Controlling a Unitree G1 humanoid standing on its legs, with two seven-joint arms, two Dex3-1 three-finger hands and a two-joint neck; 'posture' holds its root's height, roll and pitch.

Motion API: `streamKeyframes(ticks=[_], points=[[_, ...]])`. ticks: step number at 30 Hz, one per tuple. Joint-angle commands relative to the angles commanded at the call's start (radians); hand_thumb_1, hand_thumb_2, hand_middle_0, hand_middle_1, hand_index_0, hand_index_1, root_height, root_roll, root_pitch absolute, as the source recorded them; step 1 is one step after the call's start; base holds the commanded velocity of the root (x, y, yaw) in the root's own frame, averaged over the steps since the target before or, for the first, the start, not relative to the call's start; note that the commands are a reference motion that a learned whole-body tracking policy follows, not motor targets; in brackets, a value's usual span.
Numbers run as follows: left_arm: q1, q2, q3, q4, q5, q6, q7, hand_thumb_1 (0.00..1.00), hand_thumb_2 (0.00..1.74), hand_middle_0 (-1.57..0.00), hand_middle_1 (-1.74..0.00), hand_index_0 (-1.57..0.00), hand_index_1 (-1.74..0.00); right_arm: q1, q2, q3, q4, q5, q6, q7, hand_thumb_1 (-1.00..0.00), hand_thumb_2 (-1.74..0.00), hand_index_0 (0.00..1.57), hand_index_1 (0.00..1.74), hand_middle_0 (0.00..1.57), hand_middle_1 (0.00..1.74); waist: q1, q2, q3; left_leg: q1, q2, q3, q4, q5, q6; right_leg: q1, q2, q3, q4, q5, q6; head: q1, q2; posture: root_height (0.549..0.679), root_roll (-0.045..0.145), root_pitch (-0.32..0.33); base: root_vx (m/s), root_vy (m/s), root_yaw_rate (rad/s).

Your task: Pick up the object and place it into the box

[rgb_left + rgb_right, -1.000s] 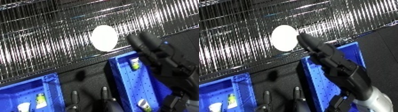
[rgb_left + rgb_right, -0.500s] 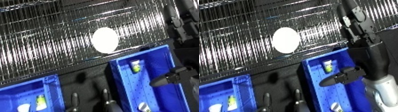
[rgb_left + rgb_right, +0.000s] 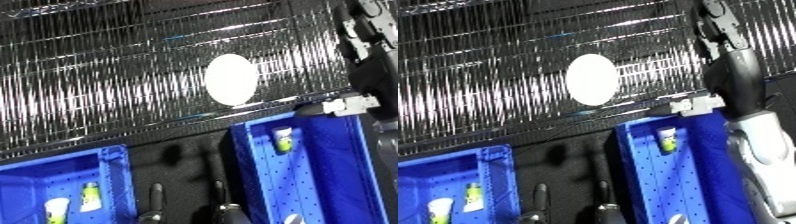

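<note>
Shiny wire mesh (image 3: 107, 95) fills the upper part of my view, with a white oval disc (image 3: 592, 79) fixed on it. Below it sit two blue bins on a dark floor. My right hand (image 3: 728, 47) is raised high against the mesh at the right; I cannot tell how its fingers are set. Under it, the right bin (image 3: 636, 170) holds a small bottle (image 3: 667, 140) near its top end. The left bin (image 3: 111, 170) holds a white cup and one more small bottle (image 3: 91, 190).
</note>
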Motion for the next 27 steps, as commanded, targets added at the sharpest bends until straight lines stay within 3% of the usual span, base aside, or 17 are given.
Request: streamKeyframes(ticks=[8,16,27], points=[[0.004,-0.004,-0.029,-0.024,-0.021,0.012,0.004,0.0,0.0,0.0,0.0,0.0,0.0,-0.115,-0.01,0.08,0.192,0.006,-0.005,0.023,0.0,0.0,0.0,0.0,0.0,0.0,0.015,0.031,0.0,-0.053,-0.013,0.005,0.04,-0.018,0.0088,-0.065,-0.0057,0.008,0.048,-0.011,-0.009,0.06,0.025,0.636,0.088,0.038,-0.023,0.042,0.045],[0.012,-0.002,-0.051,-0.055,-0.038,0.021,0.007,0.0,0.0,0.0,0.0,0.0,0.0,-0.19,-0.016,0.137,0.319,0.013,-0.002,0.053,0.0,0.0,0.0,0.0,0.0,0.0,0.028,0.051,0.0,-0.108,-0.022,0.008,0.085,-0.044,0.021,-0.122,-0.0083,0.013,0.094,-0.021,-0.0168,0.101,0.057,0.629,0.089,0.061,-0.024,0.027,0.033],[0.017,0.002,-0.066,-0.089,-0.047,0.037,0.018,0.0,0.0,0.0,0.0,0.0,0.0,-0.241,-0.011,0.188,0.362,-0.018,0.012,0.081,0.0,0.0,0.0,0.0,0.0,0.0,0.044,0.058,0.0,-0.15,-0.023,0.007,0.115,-0.067,0.0325,-0.168,-0.0118,0.013,0.133,-0.03,-0.0194,0.131,0.096,0.624,0.085,0.081,-0.008,0.015,0.028]])
